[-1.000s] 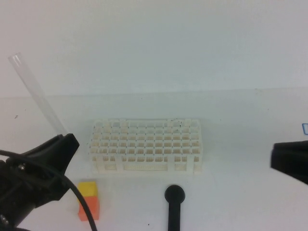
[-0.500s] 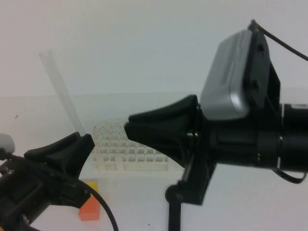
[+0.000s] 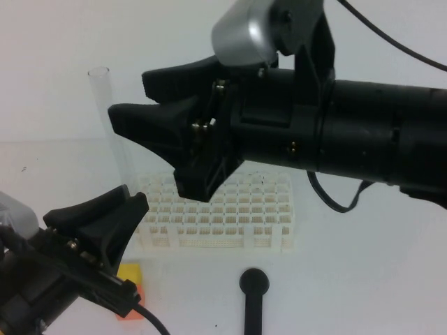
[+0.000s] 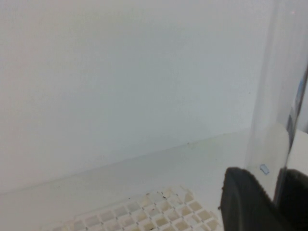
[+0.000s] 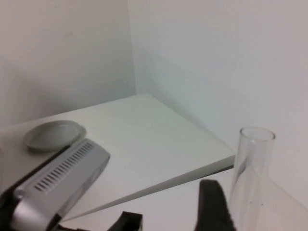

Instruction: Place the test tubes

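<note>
While fast in left gripper point(image 3: 131, 204) jaws, test tube point(image 3: 116, 143); right gripper point(image 3: 131, 96) jaws wide, empty, beside it

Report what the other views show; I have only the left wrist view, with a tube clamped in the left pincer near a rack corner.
Observer: High view: the right pincer, open, reaches in from the right above the rack, tips beside the top of the test tube.
Operator: Confirm the tube is between its fingers.
Observer: No. The right wrist view shows it just outside one finger.
Operator: Place the left pincer.
Observer: The left pincer sits low, left of the rack, by an orange block.
</note>
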Controlling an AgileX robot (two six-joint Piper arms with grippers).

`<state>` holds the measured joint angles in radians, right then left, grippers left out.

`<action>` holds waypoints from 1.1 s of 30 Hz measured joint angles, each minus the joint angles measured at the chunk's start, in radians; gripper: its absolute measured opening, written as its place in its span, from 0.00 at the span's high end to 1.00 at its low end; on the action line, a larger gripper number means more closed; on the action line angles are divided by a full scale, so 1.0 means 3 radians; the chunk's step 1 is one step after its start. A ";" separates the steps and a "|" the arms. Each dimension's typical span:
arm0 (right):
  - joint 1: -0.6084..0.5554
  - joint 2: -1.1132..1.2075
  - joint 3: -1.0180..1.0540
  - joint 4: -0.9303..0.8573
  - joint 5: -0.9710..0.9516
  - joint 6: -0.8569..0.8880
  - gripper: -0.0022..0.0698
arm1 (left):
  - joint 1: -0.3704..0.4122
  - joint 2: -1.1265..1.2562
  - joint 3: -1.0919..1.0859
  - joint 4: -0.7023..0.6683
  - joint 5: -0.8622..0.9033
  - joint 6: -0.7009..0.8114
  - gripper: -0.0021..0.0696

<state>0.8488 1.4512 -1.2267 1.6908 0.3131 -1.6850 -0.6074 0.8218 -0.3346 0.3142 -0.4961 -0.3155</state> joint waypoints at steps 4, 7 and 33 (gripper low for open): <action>0.0000 0.0105 -0.0082 0.0047 0.0000 -0.0143 0.39 | 0.0000 0.0000 0.0000 0.0000 -0.0067 0.0086 0.97; 0.0000 0.0168 -0.0166 0.0062 -0.0002 -0.0167 0.39 | 0.0000 0.0000 0.0000 0.0000 -0.0091 0.0086 0.97; 0.0000 0.0425 -0.0485 0.0069 0.0312 -0.0163 0.52 | 0.0000 0.0000 0.0000 0.0000 -0.0127 0.0050 0.97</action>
<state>0.8488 1.5787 -1.3723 1.7115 0.4066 -1.7340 -0.6074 0.8218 -0.3346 0.3142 -0.5343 -0.3005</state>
